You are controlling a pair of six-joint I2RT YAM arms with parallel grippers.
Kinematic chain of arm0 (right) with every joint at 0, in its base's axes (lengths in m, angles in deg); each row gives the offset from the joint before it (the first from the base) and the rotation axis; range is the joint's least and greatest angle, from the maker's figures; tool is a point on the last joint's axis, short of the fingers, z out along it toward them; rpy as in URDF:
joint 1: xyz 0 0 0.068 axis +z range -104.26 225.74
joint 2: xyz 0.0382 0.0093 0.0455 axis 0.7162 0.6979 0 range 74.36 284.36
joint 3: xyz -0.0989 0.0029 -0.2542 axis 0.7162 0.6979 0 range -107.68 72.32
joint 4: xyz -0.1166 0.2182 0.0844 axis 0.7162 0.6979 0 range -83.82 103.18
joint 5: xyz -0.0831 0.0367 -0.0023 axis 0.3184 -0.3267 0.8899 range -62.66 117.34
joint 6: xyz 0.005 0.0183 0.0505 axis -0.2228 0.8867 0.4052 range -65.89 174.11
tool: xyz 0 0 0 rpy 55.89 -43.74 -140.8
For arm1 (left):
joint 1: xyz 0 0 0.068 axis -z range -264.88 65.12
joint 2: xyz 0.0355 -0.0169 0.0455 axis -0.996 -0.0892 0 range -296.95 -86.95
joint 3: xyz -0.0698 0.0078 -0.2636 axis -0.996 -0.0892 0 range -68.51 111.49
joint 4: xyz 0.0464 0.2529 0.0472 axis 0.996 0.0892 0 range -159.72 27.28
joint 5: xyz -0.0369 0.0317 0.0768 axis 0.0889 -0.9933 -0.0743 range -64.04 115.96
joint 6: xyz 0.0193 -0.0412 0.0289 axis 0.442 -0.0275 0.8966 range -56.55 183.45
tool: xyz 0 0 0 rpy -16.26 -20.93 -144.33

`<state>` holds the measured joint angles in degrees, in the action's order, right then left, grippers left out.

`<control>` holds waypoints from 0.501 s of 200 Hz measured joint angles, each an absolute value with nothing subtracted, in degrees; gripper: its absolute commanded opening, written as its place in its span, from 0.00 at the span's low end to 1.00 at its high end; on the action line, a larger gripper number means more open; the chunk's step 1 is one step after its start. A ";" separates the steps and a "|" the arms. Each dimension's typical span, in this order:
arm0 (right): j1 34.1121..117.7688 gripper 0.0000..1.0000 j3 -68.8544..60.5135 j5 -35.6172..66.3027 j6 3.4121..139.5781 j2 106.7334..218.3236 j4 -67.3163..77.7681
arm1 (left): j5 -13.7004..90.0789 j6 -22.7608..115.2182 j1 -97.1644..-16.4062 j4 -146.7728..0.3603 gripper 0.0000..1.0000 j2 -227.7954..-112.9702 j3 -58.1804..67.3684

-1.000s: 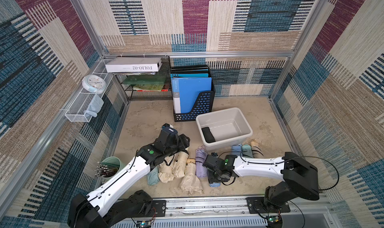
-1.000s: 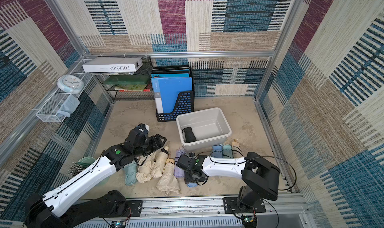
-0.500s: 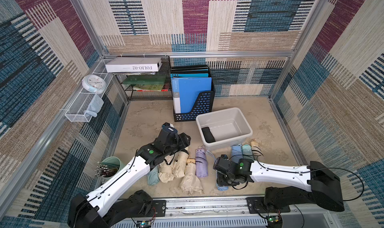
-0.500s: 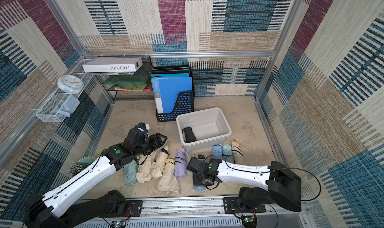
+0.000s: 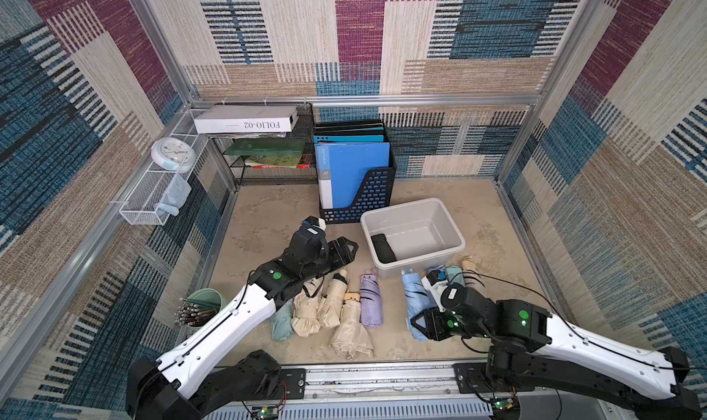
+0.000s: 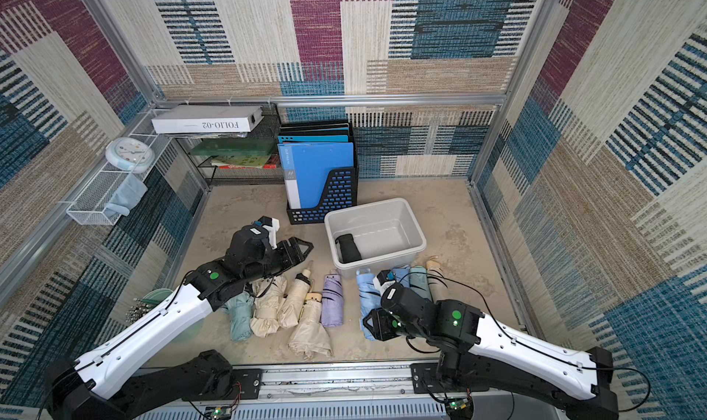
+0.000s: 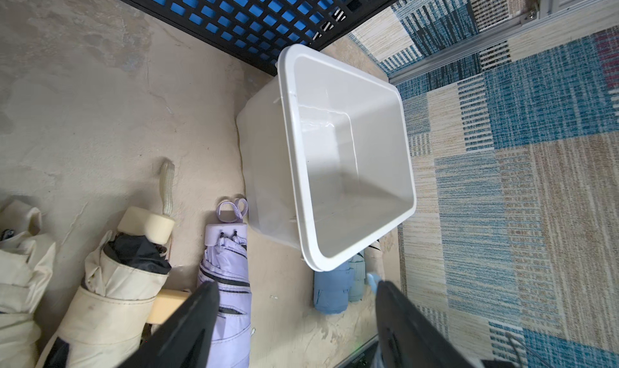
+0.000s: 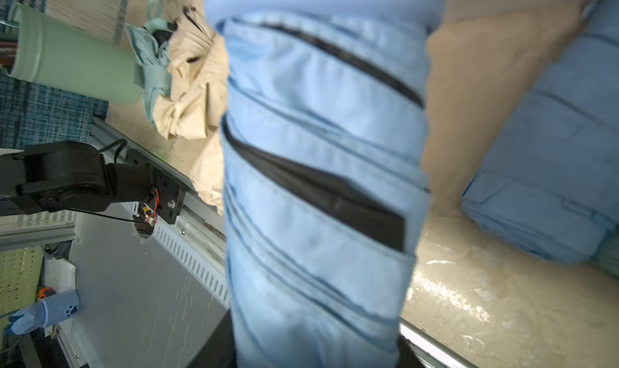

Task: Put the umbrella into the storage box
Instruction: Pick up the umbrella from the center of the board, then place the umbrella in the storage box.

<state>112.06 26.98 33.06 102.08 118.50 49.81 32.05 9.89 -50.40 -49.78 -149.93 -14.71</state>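
Note:
The storage box [image 5: 424, 230] [image 6: 382, 228] [image 7: 351, 165] is a pale tub on the floor with one black folded umbrella [image 5: 383, 248] lying in it. My right gripper [image 5: 417, 323] [image 6: 369, 324] [image 8: 315, 349] is shut on a light blue umbrella [image 5: 413, 299] [image 8: 321, 165] near its lower end, in front of the box. The umbrella's other end points toward the box. My left gripper [image 5: 346, 248] [image 7: 294, 302] hangs open and empty above the floor, left of the box. Below it lies a lilac umbrella [image 7: 227, 282].
Several beige umbrellas [image 5: 329, 307] and a teal one [image 5: 282, 320] lie in a row at the front. Blue and green folded ones [image 5: 453, 276] rest against the box. A black file holder [image 5: 359, 200] stands behind the box. A green pen cup [image 5: 202, 303] is front left.
My right arm has risen, carrying the light blue umbrella up, and its jaws have narrowed on it. The left arm has risen a little.

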 measured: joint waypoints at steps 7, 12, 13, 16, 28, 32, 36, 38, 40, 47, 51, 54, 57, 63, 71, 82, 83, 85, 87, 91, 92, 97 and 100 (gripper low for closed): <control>111.95 0.28 24.81 34.11 100.92 119.20 50.34 | 32.20 9.91 -50.40 -49.95 0.78 -150.52 -14.29; 111.71 0.27 23.15 34.89 100.09 119.92 50.84 | 32.31 9.91 -50.40 -50.02 0.78 -150.94 -13.99; 111.65 0.27 22.83 35.00 99.93 120.10 50.93 | 32.35 9.91 -50.40 -50.06 0.78 -151.05 -13.92; 111.47 0.27 21.91 35.29 99.45 120.60 51.21 | 32.51 9.93 -50.40 -50.17 0.78 -151.42 -13.64; 109.90 0.26 17.69 36.55 97.16 123.07 51.80 | 33.38 10.00 -50.40 -50.89 0.78 -152.84 -12.76; 109.09 0.25 16.33 36.97 96.33 123.92 52.04 | 33.47 10.04 -50.40 -51.07 0.78 -153.34 -12.44; 108.28 0.25 15.24 37.10 95.61 124.60 52.33 | 33.60 10.06 -50.40 -51.24 0.78 -154.00 -12.04; 107.58 0.25 14.39 37.21 95.04 125.15 52.50 | 33.71 10.06 -50.40 -51.33 0.78 -154.26 -11.87; 107.01 0.25 13.86 37.30 94.64 125.52 52.59 | 33.80 10.06 -50.40 -51.42 0.78 -154.57 -11.72; 104.44 0.24 11.52 37.04 92.74 127.23 52.81 | 34.19 10.06 -50.40 -51.48 0.79 -155.77 -11.02; 103.19 0.24 10.54 36.77 91.87 128.06 52.85 | 34.65 10.04 -50.40 -51.48 0.79 -156.56 -10.51; 101.77 0.24 9.54 36.60 90.91 128.93 52.98 | 34.78 10.06 -50.38 -51.53 0.79 -157.08 -10.21; 100.81 0.23 8.86 36.25 90.21 129.54 53.01 | 34.82 10.06 -50.38 -51.53 0.79 -157.54 -9.90; 98.27 0.23 7.20 35.46 88.61 131.12 53.31 | 34.91 10.06 -50.38 -51.57 0.79 -158.70 -9.20; 95.04 0.23 4.88 33.98 86.25 133.50 53.62 | 34.91 10.06 -50.34 -51.51 0.79 -160.14 -8.28; 91.17 0.23 1.93 32.45 83.02 136.78 54.01 | 34.89 10.06 -50.32 -51.48 0.78 -161.85 -7.21; 90.62 0.23 1.47 32.07 82.49 137.30 54.05 | 34.91 10.06 -50.30 -51.48 0.78 -161.98 -7.13; 90.08 0.23 1.01 31.72 81.95 137.85 54.12 | 34.89 10.06 -50.30 -51.48 0.78 -162.24 -6.97; 89.33 0.23 0.33 31.29 81.25 138.63 54.34 | 34.87 10.06 -50.30 -51.48 0.78 -162.68 -6.73; 88.41 0.23 -0.54 30.67 80.33 139.66 54.56 | 34.89 10.04 -50.30 -51.44 0.77 -163.20 -6.43; 87.93 0.23 -1.00 30.39 79.83 140.25 54.64 | 34.89 10.04 -50.30 -51.44 0.77 -163.33 -6.36; 86.64 0.23 -2.33 29.36 78.40 141.87 54.97 | 34.87 10.06 -50.30 -51.40 0.77 -164.16 -5.90; 86.05 0.23 -3.03 28.93 77.73 142.77 55.21 | 34.84 10.06 -50.30 -51.40 0.76 -164.58 -5.68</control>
<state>86.05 -3.03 28.93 77.73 142.77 55.21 34.84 10.06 -50.30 -51.40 -164.58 -5.68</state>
